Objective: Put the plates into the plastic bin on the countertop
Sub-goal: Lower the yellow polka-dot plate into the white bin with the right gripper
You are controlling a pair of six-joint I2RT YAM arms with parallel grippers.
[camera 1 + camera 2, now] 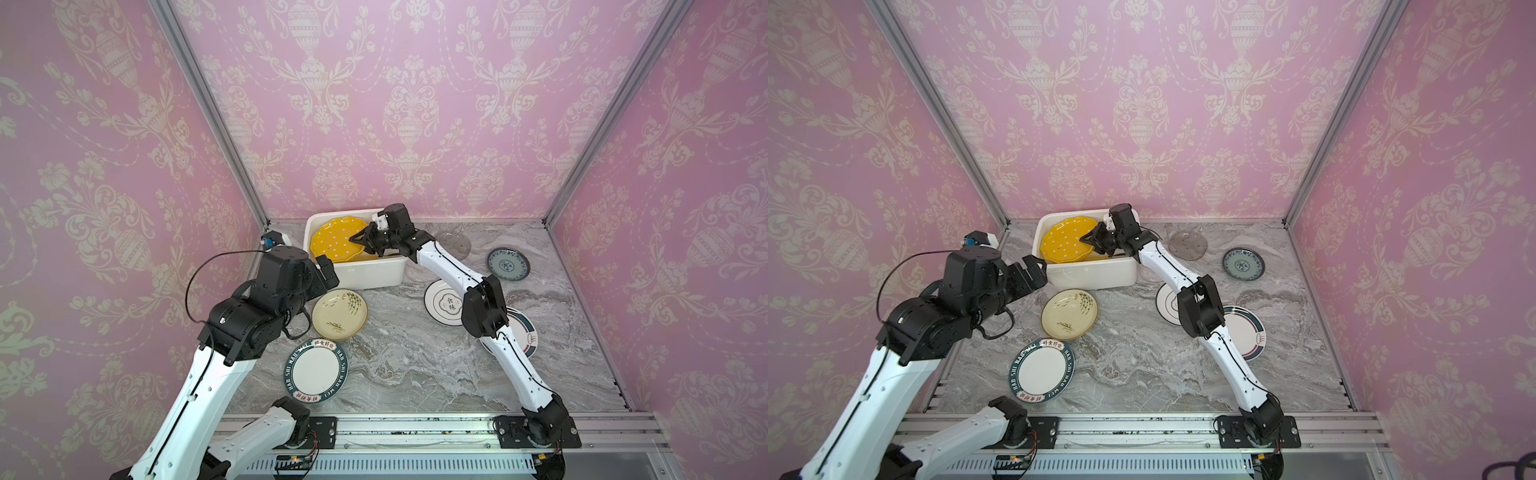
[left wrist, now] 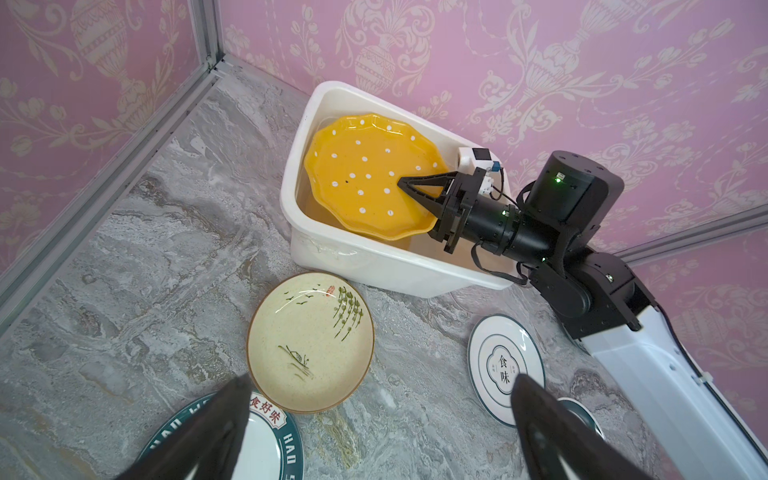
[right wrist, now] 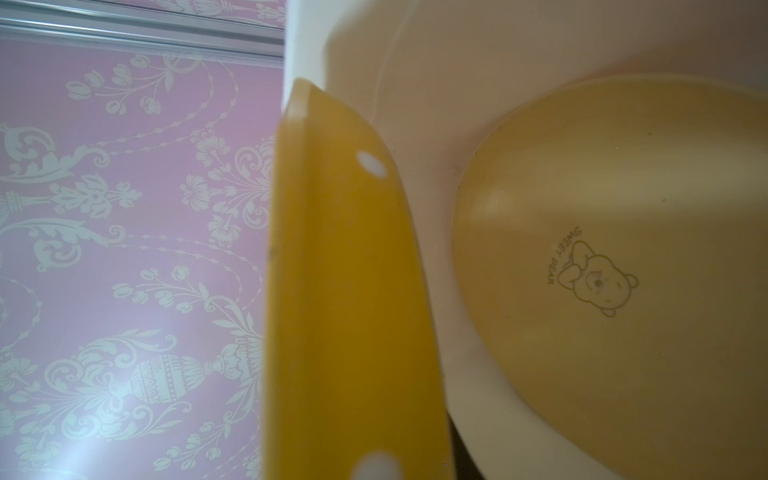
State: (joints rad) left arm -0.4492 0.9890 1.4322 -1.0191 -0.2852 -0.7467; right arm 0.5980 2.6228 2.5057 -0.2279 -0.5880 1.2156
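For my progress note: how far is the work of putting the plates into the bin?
Done: a pale yellow plate is in the plastic bin. In hand: the right gripper holds the yellow dotted plate tilted inside the bin, not released; the left gripper is open. Left: at least six on the countertop, including the cream plate, lettered-rim plate, blue-patterned plate and smoky glass plate.

"SWEET DEAR" plate (image 3: 602, 291); "HAO SHI HAO WEI" rim (image 1: 343, 368)
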